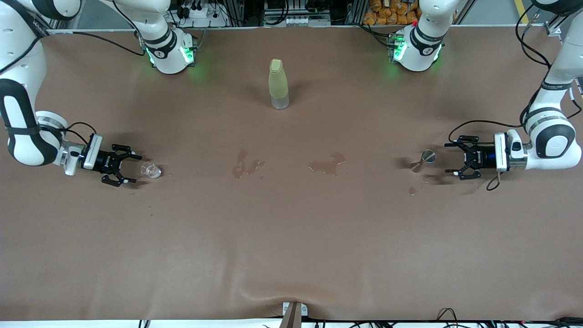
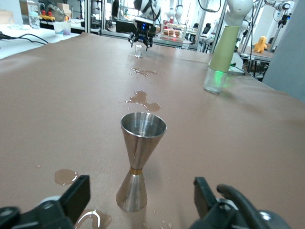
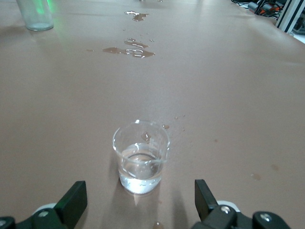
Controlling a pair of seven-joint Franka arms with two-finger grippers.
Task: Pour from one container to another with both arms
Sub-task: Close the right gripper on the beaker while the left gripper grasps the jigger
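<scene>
A steel hourglass-shaped jigger (image 1: 423, 160) (image 2: 139, 160) stands upright on the brown table toward the left arm's end. My left gripper (image 1: 453, 157) (image 2: 141, 196) is low beside it, open, its fingers apart from the jigger. A small clear glass beaker (image 1: 150, 170) (image 3: 141, 156) with a little clear liquid stands toward the right arm's end. My right gripper (image 1: 133, 168) (image 3: 140, 195) is low beside it, open, not touching it.
A tall yellow-green bottle (image 1: 278, 84) (image 2: 220, 58) stands mid-table near the arm bases. Wet spill patches (image 1: 247, 163) (image 1: 327, 164) lie between the two vessels, with smaller drops (image 1: 412, 191) by the jigger. The tablecloth's front edge (image 1: 291, 314) lies nearest the front camera.
</scene>
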